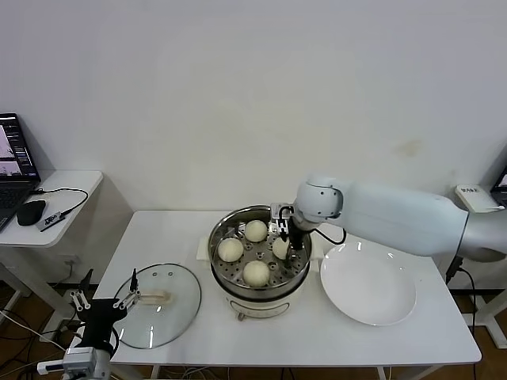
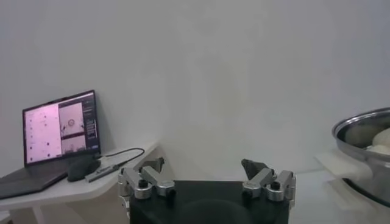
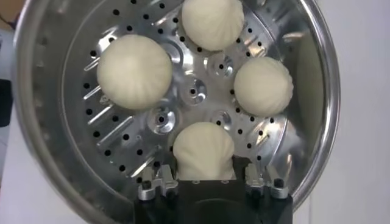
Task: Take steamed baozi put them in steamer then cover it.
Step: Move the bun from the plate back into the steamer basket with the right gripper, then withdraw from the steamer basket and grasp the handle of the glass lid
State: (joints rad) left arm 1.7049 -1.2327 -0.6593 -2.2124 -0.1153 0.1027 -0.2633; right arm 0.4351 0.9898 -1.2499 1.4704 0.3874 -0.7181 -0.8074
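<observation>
The steamer (image 1: 218,237) stands mid-table with several baozi on its perforated tray (image 3: 192,91). My right gripper (image 3: 206,165) reaches down into the pot on its right side (image 1: 291,247), shut on one baozi (image 3: 204,149) low over the tray. Three more baozi (image 3: 134,70) (image 3: 213,21) (image 3: 263,85) lie free around it. The glass cover (image 1: 158,305) lies flat on the table to the left of the steamer. My left gripper (image 1: 99,305) hangs open beside the table's front left corner, next to the cover, with nothing between its fingers (image 2: 159,163).
An empty white plate (image 1: 368,285) sits to the right of the steamer. A side desk at the far left carries a laptop (image 2: 58,128), a mouse (image 1: 32,211) and cables. The steamer's rim (image 2: 359,131) shows at the edge of the left wrist view.
</observation>
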